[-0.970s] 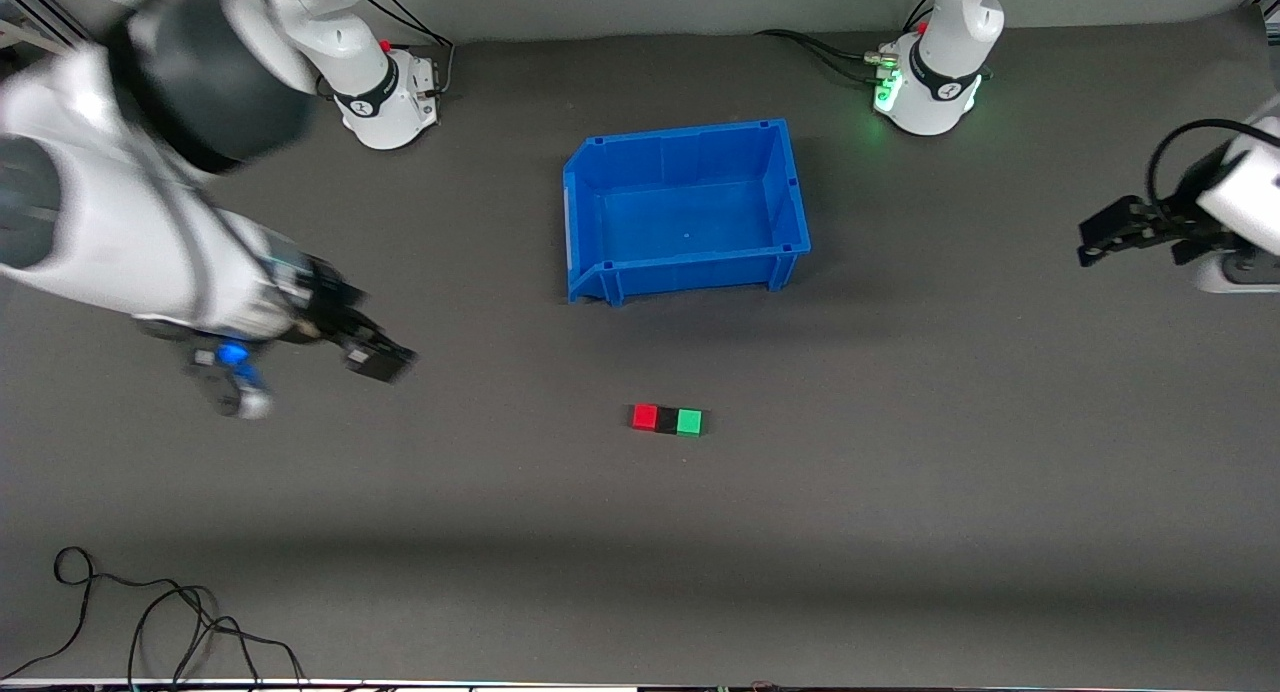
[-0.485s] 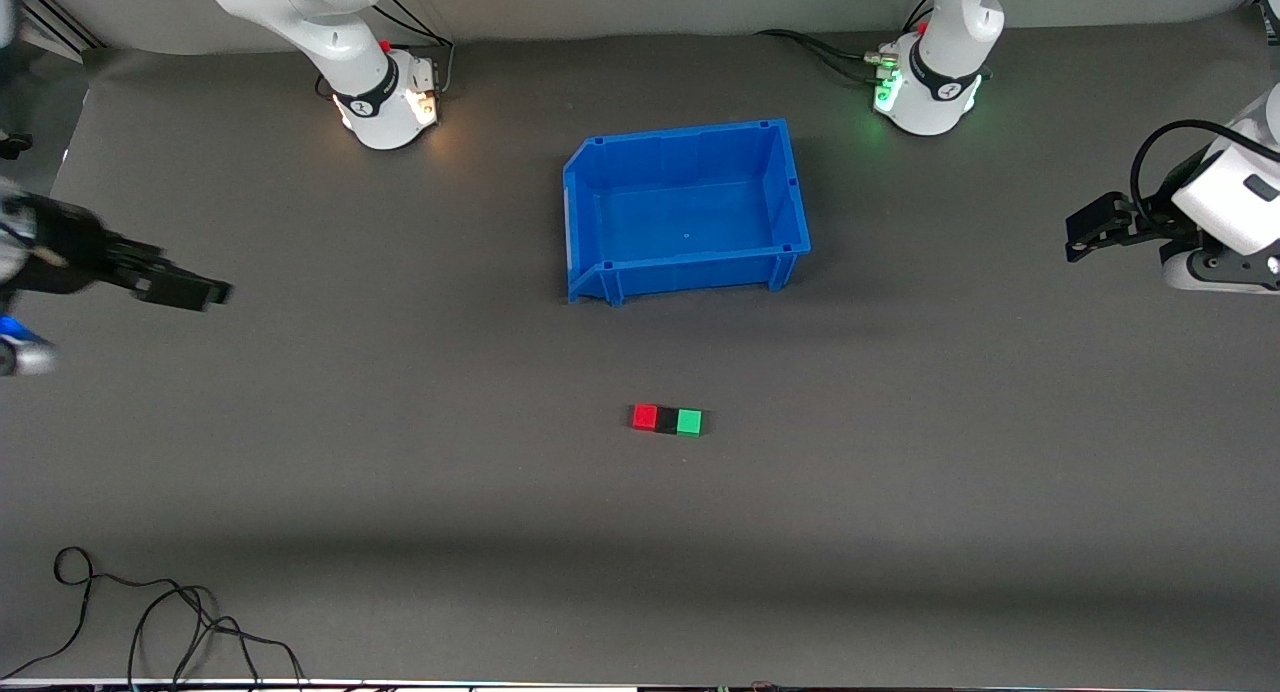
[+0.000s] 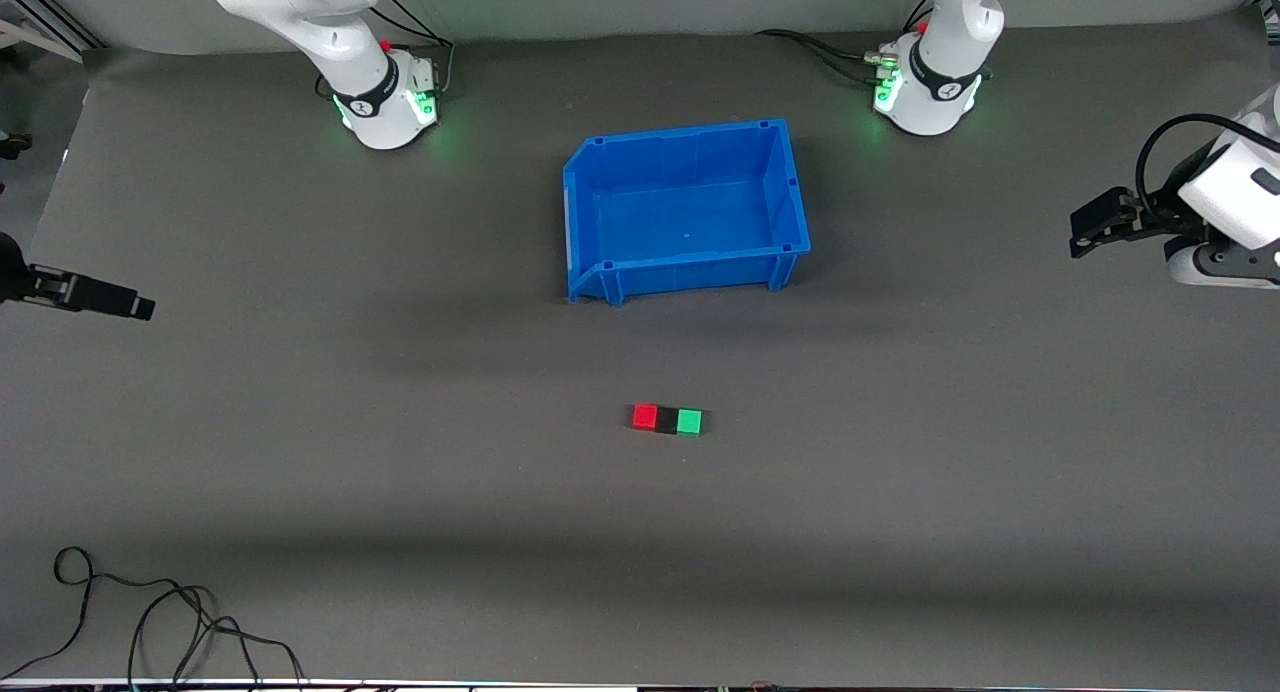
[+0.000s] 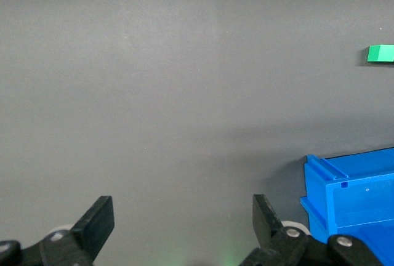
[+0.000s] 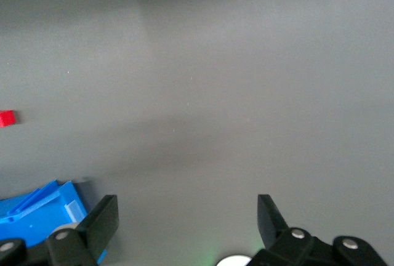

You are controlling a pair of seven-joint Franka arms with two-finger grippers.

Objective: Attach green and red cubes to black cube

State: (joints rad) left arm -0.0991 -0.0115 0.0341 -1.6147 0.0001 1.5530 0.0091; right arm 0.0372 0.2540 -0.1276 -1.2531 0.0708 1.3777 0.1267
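Observation:
The red cube [image 3: 645,416], black cube [image 3: 666,420] and green cube [image 3: 689,422] lie touching in a row on the grey mat, black in the middle, nearer to the front camera than the blue bin [image 3: 590,222]. The green cube also shows in the left wrist view [image 4: 381,53], the red cube in the right wrist view [image 5: 7,117]. My left gripper [image 3: 1092,230] is open and empty at the left arm's end of the table. My right gripper [image 3: 130,305] is open and empty at the right arm's end. Both are far from the cubes.
The blue bin is empty and stands mid-table, toward the robot bases; it also shows in the left wrist view [image 4: 345,198] and the right wrist view [image 5: 37,207]. A black cable [image 3: 150,612] lies at the mat's front corner on the right arm's end.
My right arm has swung away from the middle of the table out to its own end. My left gripper has barely shifted. The three cubes have not moved.

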